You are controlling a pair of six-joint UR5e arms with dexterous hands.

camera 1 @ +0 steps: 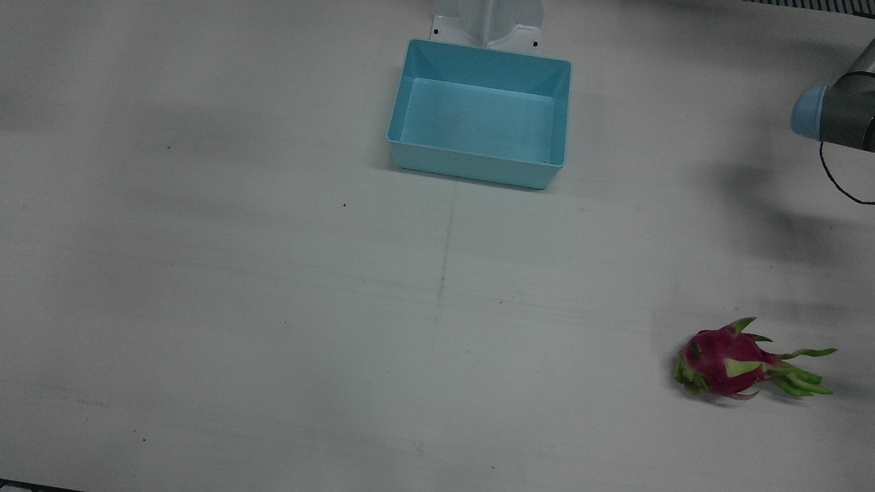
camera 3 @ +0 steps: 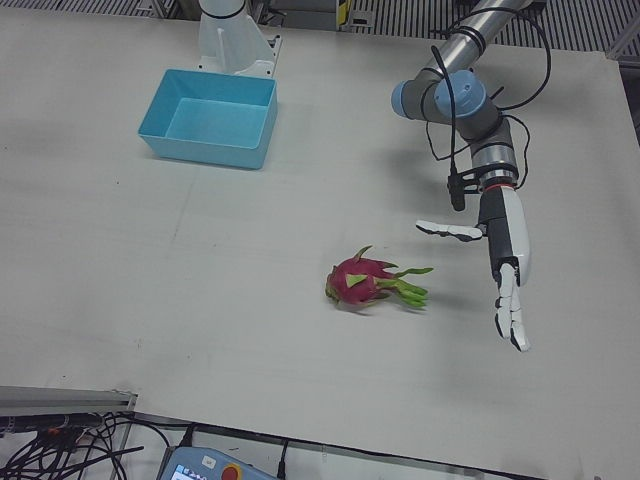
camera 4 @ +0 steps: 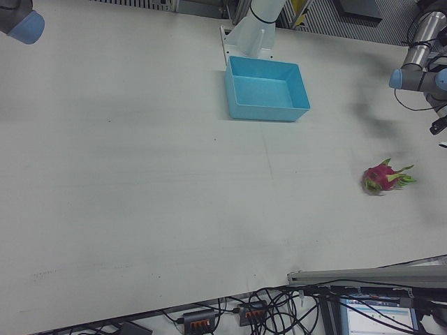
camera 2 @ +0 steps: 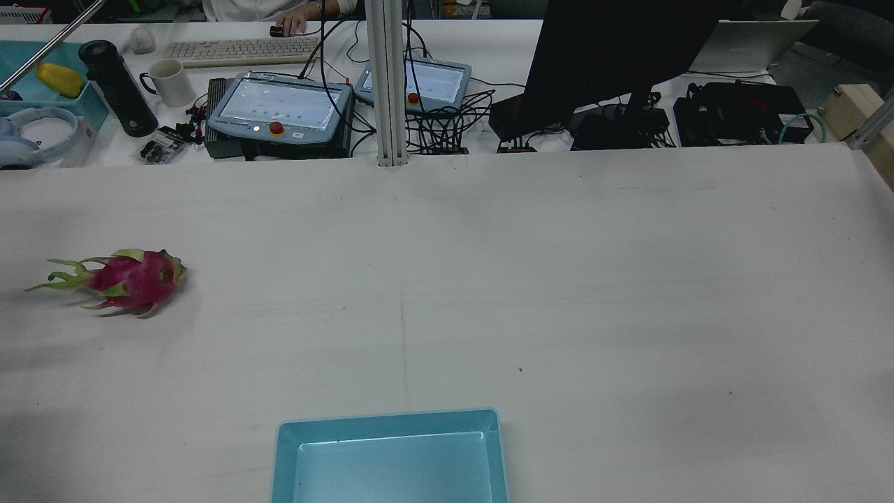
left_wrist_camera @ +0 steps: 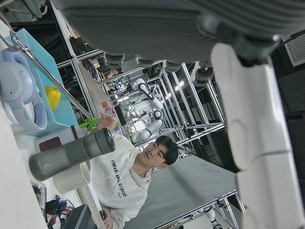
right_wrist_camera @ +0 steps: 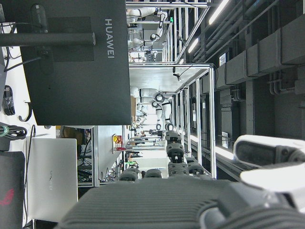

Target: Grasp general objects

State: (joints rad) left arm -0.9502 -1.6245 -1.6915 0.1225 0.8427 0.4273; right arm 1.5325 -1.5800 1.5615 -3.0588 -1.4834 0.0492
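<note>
The dragon fruit [camera 3: 365, 283] lies on its side on the white counter [camera 3: 200, 300], toward the operators' edge on the robot's left half, its green leafy tips pointing away from the counter's middle. Just beside those tips, but apart from them, hangs the left robot hand [camera 3: 503, 262]: fingers [camera 3: 511, 312] stretched out and spread, thumb held off to one side, holding nothing (it is above the counter, not touching the fruit). Farther back, near the arm pedestals, sits an empty light-blue bin [camera 1: 480, 113], well apart from the fruit. The right robot hand [right_wrist_camera: 200, 200] shows only as a close grey and white mass in its own camera; it is open. Beyond the counter's operator side, a person [left_wrist_camera: 131, 176] in a white hoodie sits at a desk.
</note>
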